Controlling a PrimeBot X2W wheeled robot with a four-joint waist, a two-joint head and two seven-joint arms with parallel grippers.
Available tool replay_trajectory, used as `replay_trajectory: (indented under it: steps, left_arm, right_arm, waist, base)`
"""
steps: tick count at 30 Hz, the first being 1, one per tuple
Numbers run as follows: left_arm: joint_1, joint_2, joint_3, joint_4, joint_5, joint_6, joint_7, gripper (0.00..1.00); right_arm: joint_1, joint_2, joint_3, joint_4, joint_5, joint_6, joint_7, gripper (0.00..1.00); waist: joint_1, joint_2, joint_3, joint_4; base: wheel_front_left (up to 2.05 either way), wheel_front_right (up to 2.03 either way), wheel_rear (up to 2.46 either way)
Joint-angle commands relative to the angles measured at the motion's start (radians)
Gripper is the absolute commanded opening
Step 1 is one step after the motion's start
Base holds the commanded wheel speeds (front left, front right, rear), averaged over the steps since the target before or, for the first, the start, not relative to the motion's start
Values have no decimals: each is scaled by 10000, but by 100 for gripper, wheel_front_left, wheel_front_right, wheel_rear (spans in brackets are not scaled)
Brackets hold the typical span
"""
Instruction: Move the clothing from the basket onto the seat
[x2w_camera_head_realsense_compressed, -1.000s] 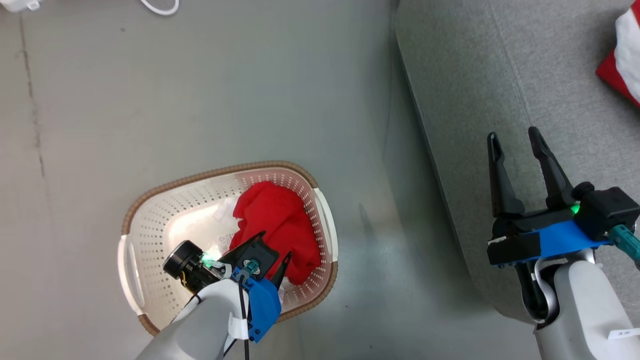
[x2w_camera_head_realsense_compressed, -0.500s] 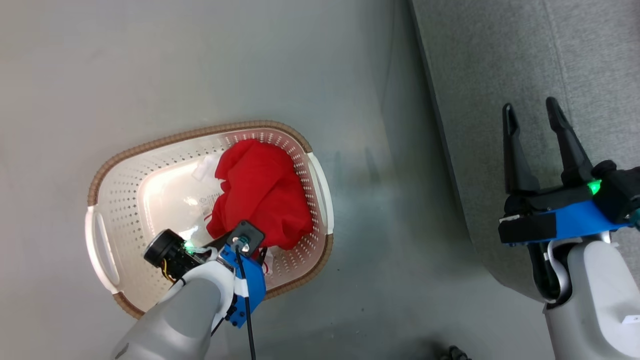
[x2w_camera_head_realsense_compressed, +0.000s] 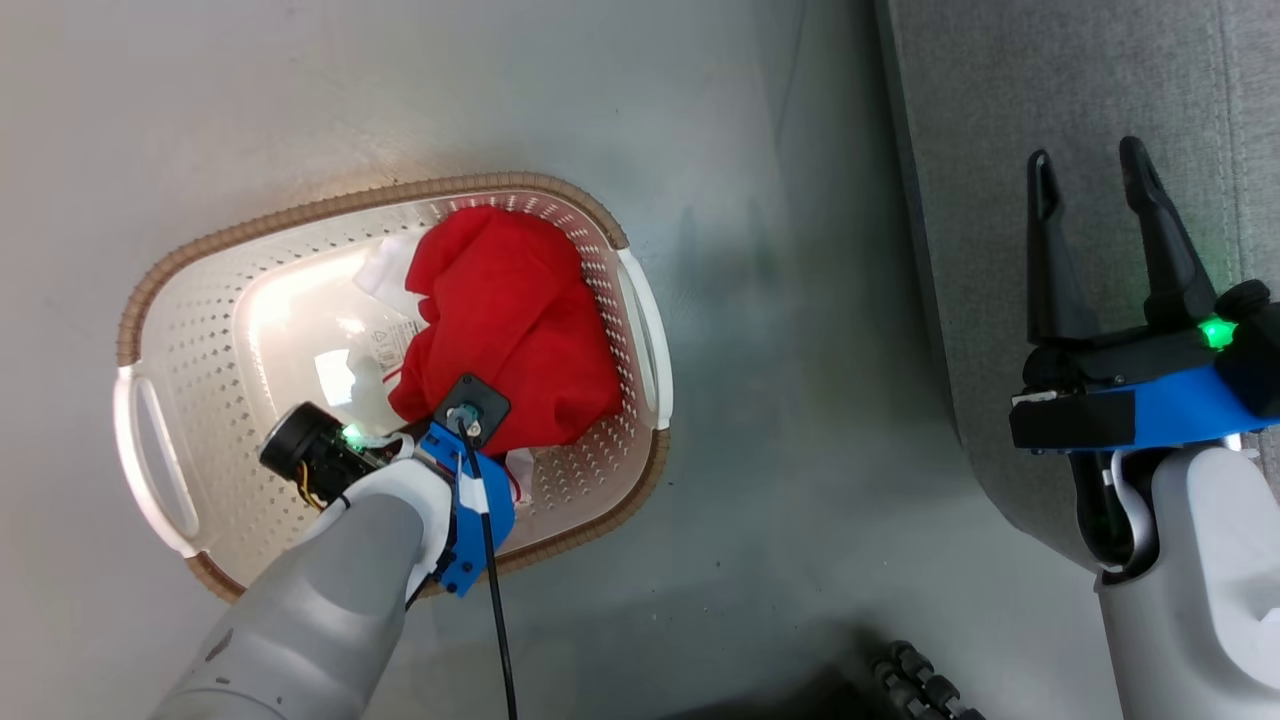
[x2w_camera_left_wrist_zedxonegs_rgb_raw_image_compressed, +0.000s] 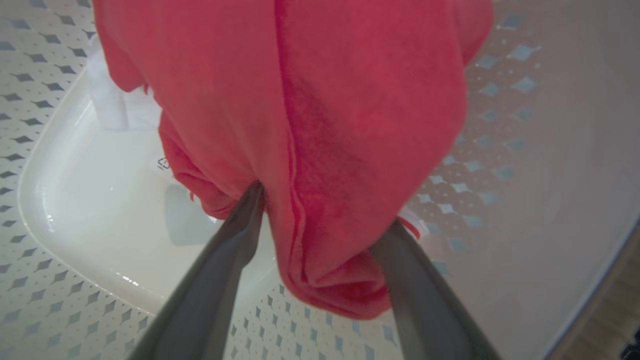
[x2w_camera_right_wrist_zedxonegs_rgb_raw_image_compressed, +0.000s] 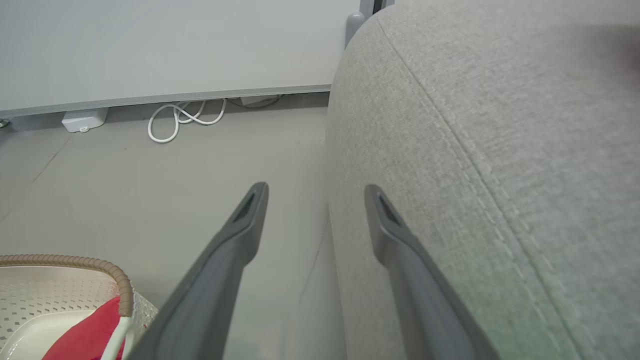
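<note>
The step in hand looks like the pick-up from the basket. The left tool (x2w_camera_left_wrist_zedxonegs_rgb_raw_image_compressed: 325, 207) is down inside the cream-white perforated plastic basket (x2w_camera_head_realsense_compressed: 330, 205) with its brown woven-look rim. Its two dark fingers are spread wide, astride a bunched fold of the soft bright red fabric garment (x2w_camera_head_realsense_compressed: 500, 300) with white trim. The fold fills the gap between them, but they have not closed on it. The garment lies heaped against the basket wall on the side nearer the seat, and part of the pale bottom with its label is bare beside it. The right tool (x2w_camera_head_realsense_compressed: 1088, 158) hangs spread and empty over the edge of the large light grey upholstered seat (x2w_camera_head_realsense_compressed: 1050, 80), which stands near the basket with a strip of floor between.

The next move, as I judge it, is to shut the left fingers firmly on that fold, lift until the hanging cloth clears the rim, then swing across to the seat. Limp fabric may slip or drag the light basket.

The basket stands on a smooth grey floor (x2w_camera_head_realsense_compressed: 400, 80) with a dull sheen. In the right wrist view a looped white cable (x2w_camera_right_wrist_zedxonegs_rgb_raw_image_compressed: 175, 122) and a small white box (x2w_camera_right_wrist_zedxonegs_rgb_raw_image_compressed: 84, 120) lie at the foot of a pale wall panel.
</note>
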Motion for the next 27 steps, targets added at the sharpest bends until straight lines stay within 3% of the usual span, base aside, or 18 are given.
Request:
replay_trajectory:
  steps: [1,11,12,14,27]
  left_arm:
    - [-273,9,-35,29,-46,-16,43,100]
    - [-741,22,-360,299,62,31,-114,100]
    - [-753,17,-381,316,64,30,-109,57]
    - [-777,3,-431,327,87,28,-211,0]
    - [-759,-270,-515,369,-228,-5,-912,0]
  right_arm:
    - [-180,11,-60,-19,57,1,-34,100]
    - [-225,143,-174,-34,16,13,-1,100]
    - [-234,157,-177,-22,20,13,-1,100]
    - [-253,181,-173,17,25,13,-1,100]
    - [-287,157,-185,93,12,13,-13,100]
  waist:
    - [-1,0,183,-42]
    - [-1,0,596,-133]
    - [-1,0,597,-132]
    - [-1,0,581,-126]
    - [-1,0,106,44]
  base:
    - [0,0,0]
    - [0,0,0]
    - [0,0,0]
    - [0,0,0]
    - [0,0,0]
